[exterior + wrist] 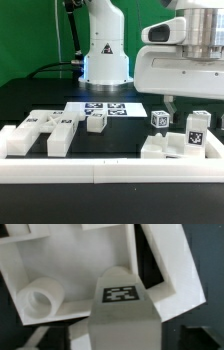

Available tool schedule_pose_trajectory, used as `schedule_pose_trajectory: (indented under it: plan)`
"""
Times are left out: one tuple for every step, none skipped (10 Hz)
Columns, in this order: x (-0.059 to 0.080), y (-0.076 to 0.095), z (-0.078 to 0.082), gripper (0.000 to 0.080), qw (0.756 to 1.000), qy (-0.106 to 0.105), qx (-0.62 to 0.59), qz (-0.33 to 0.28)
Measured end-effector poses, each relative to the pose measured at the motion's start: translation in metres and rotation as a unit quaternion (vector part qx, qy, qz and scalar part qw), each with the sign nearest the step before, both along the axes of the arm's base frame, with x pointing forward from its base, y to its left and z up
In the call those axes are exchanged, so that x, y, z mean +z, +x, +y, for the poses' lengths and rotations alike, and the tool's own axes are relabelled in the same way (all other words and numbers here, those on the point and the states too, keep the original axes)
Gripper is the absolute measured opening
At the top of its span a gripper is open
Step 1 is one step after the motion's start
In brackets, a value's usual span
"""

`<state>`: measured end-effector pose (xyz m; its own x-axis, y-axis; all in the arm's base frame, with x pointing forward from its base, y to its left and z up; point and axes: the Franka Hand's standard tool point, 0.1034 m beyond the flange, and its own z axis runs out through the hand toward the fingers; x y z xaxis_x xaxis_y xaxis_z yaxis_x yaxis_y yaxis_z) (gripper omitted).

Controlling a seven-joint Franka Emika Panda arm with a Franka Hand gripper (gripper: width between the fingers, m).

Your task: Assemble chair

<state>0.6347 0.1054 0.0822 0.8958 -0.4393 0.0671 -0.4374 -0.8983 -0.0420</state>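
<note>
Gripper (169,103) above chair parts (162,148), jaws open

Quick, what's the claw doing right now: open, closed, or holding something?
Claw: open.

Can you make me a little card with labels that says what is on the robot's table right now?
table: black, with white rails along the front
marker board: lying flat in the middle, in front of the robot base
notched slab: on the exterior view's left
small cube: just in front of the marker board
tagged cube: on the exterior view's right
stacked parts: on the exterior view's right, near the front rail
gripper: hanging above the right-side parts; open
</note>
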Motion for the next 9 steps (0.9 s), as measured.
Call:
schedule_pose_trajectory:
  plan:
    - [0.008,-0.004,0.0,0.0627,1.0,0.0,0.011,-0.001]
    - [0.013,-0.012,0.001,0.0643,1.0,-0.002,0.021,0.0]
    - [0.017,-0.019,-0.001,0.0643,1.0,-0.001,0.022,0.002]
    - [0.021,-0.026,-0.005,0.0649,1.0,0.0,0.019,0.004]
    - [0.02,-0.026,-0.004,0.0649,1.0,0.0,0.02,0.004]
    - [0.019,-0.026,-0.004,0.0649,1.0,0.0,0.02,0.004]
    - [0.019,-0.026,-0.004,0.0649,1.0,0.0,0.02,0.004]
    - [0.018,-0.026,-0.004,0.0649,1.0,0.0,0.02,0.005]
    - [0.018,-0.026,-0.004,0.0649,1.0,0.0,0.02,0.005]
